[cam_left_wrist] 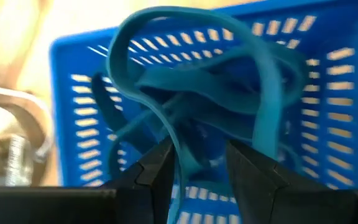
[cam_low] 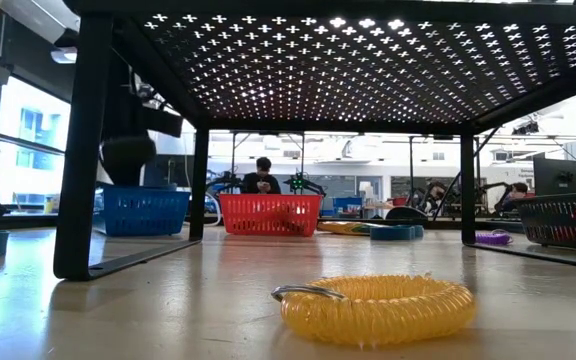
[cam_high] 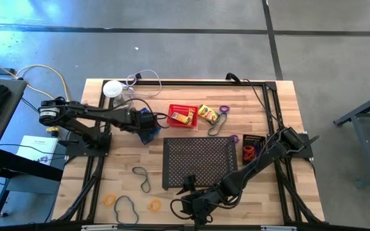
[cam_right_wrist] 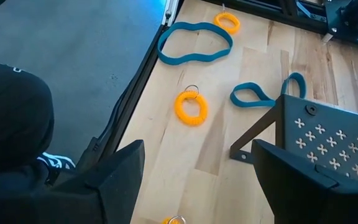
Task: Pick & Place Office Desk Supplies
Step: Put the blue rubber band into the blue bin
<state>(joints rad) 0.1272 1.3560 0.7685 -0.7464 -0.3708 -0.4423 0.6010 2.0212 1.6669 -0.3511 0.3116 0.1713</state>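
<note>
Grey concrete floor surrounds my pale wooden counter (cam_high: 127, 154). Looking level across it, I see a bright workshop with a seated person (cam_low: 262, 176) behind the red basket (cam_low: 269, 213), which the overhead picture lacks. My left fingers (cam_left_wrist: 194, 165) stand parted over the blue basket (cam_left_wrist: 328, 81), a teal band (cam_left_wrist: 185, 74) draped between them. My right fingers (cam_right_wrist: 197, 180) gape wide above an orange coil loop (cam_right_wrist: 191, 107) near the counter's edge.
</note>
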